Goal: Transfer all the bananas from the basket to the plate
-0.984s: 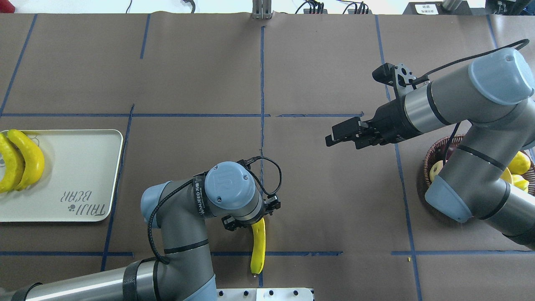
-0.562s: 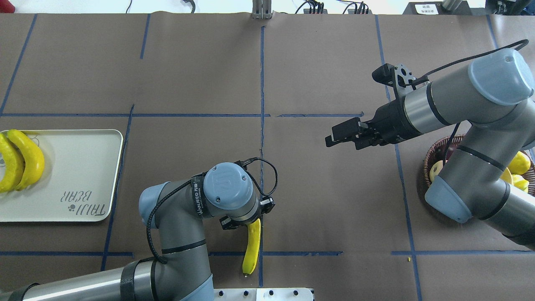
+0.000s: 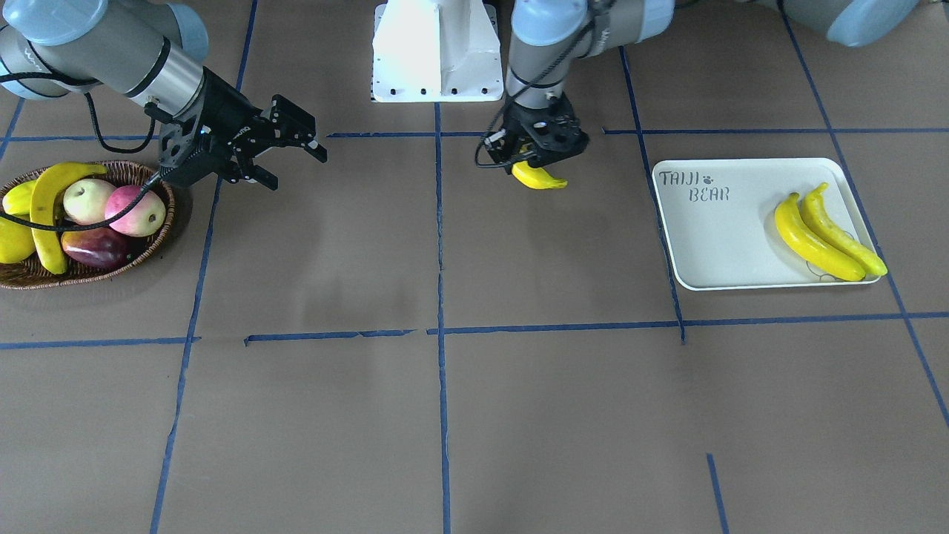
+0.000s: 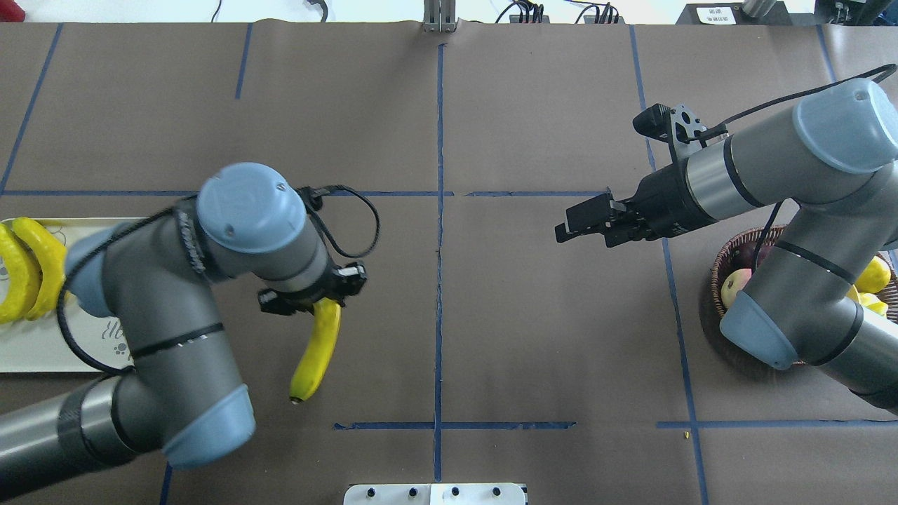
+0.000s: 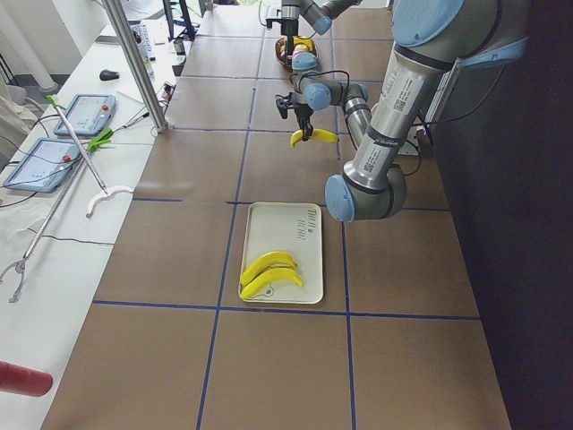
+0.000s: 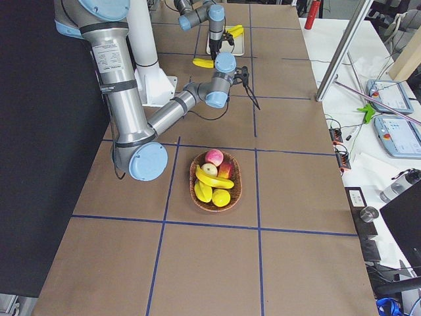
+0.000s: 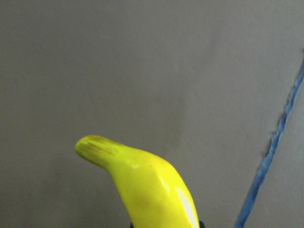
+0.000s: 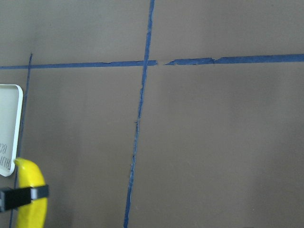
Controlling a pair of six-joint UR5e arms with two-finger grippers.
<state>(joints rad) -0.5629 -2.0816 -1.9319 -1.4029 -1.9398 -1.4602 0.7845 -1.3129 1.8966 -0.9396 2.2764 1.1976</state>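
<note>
My left gripper (image 4: 312,300) is shut on one end of a yellow banana (image 4: 316,351) and holds it above the table, to the right of the plate (image 4: 42,344). The held banana also shows in the front view (image 3: 539,178) and the left wrist view (image 7: 147,185). Two bananas (image 3: 812,241) lie side by side on the pale plate (image 3: 726,237). One banana (image 3: 48,200) lies in the wicker basket (image 3: 159,222). My right gripper (image 3: 296,167) is open and empty, above the table beside the basket.
The basket also holds red and pale round fruits (image 3: 133,211) and plump yellow-green fruits (image 4: 873,273). A white mounting base (image 3: 437,52) stands at the robot's edge of the table. Blue tape lines cross the brown table cover.
My left arm has carried the banana away from the table's near edge and leftward toward the plate. The right arm has shifted only slightly.
</note>
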